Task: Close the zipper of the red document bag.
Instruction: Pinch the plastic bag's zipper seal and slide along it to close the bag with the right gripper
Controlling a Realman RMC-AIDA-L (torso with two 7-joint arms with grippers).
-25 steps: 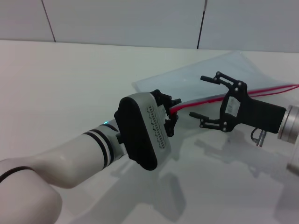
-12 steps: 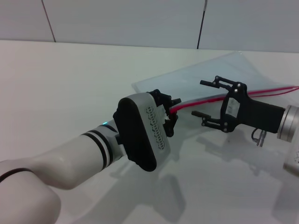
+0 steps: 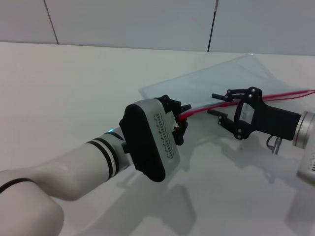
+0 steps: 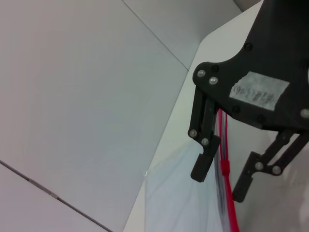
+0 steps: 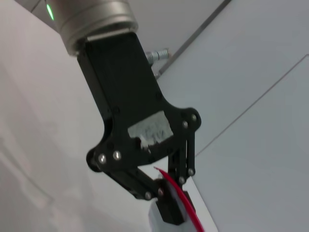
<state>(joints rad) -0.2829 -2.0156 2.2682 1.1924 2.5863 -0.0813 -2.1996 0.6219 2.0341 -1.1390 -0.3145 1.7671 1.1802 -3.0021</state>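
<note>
The red document bag (image 3: 221, 78) lies flat on the white table, pale and translucent, with its red zipper (image 3: 285, 94) running along the near edge. My left gripper (image 3: 180, 117) is shut on the zipper's left end; the right wrist view shows the left gripper (image 5: 166, 195) pinching the red zipper strip (image 5: 186, 205). A short way to its right, my right gripper (image 3: 217, 105) is open and straddles the zipper. In the left wrist view the right gripper (image 4: 220, 181) has one finger on each side of the zipper (image 4: 225, 166), not touching it.
The white table (image 3: 74, 88) stretches to the left and front of the bag. A pale panelled wall (image 3: 147, 19) stands behind it. The bag's right end runs out of the head view.
The right gripper's fingers have drawn closer together around the zipper and the gripper has shifted slightly toward the bag. The left arm has stayed put.
</note>
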